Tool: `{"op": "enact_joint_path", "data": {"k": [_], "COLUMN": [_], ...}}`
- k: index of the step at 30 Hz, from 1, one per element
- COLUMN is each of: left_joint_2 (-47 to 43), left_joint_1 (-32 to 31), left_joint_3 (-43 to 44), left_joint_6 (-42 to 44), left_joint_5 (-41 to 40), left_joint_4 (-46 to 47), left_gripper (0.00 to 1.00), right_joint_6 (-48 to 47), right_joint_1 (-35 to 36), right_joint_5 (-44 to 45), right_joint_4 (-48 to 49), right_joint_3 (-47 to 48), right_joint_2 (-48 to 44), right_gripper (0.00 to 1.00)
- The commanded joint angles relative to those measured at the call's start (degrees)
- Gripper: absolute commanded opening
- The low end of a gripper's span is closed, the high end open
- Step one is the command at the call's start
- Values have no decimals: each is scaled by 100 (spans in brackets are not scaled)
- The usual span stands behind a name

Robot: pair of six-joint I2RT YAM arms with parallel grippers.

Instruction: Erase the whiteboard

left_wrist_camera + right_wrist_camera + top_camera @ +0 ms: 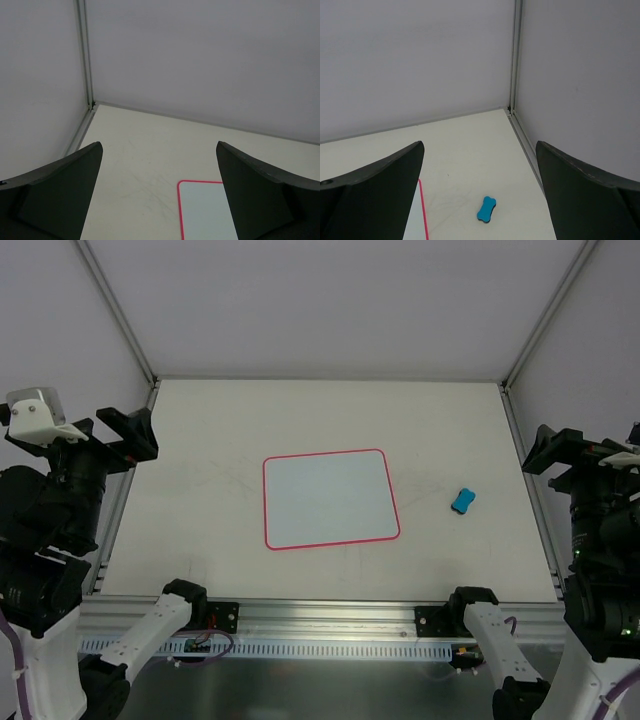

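The whiteboard (330, 498) lies flat in the middle of the table, white with a thin red-pink rim; I see no scribbles on it. Its corner shows in the left wrist view (205, 210) and its edge in the right wrist view (422, 210). A small blue bone-shaped eraser (463, 501) lies to the right of the board, also in the right wrist view (486, 209). My left gripper (125, 435) is open and empty at the table's left edge, raised. My right gripper (550, 452) is open and empty at the right edge, raised.
The table (220, 420) is walled by white panels with aluminium posts at the back corners (155, 380). An aluminium rail (330, 618) runs along the near edge between the arm bases. Faint old marks show on the table left of the board.
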Motion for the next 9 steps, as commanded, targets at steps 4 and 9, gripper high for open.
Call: {"op": "enact_joint_path", "data": {"k": [4, 9], "left_joint_2": [-213, -301], "left_joint_1": [56, 56], "left_joint_3": [63, 1], "left_joint_6": [237, 202], "left_joint_5": [-241, -250], "left_joint_4": [-7, 2], "left_gripper": [99, 99], "right_joint_6": [-230, -274], "right_joint_1": [58, 58], "right_joint_5": [-110, -127], "right_joint_4": [386, 429], "right_joint_3": [-158, -131], "right_joint_2": [-61, -52], "right_gripper": [99, 99]}}
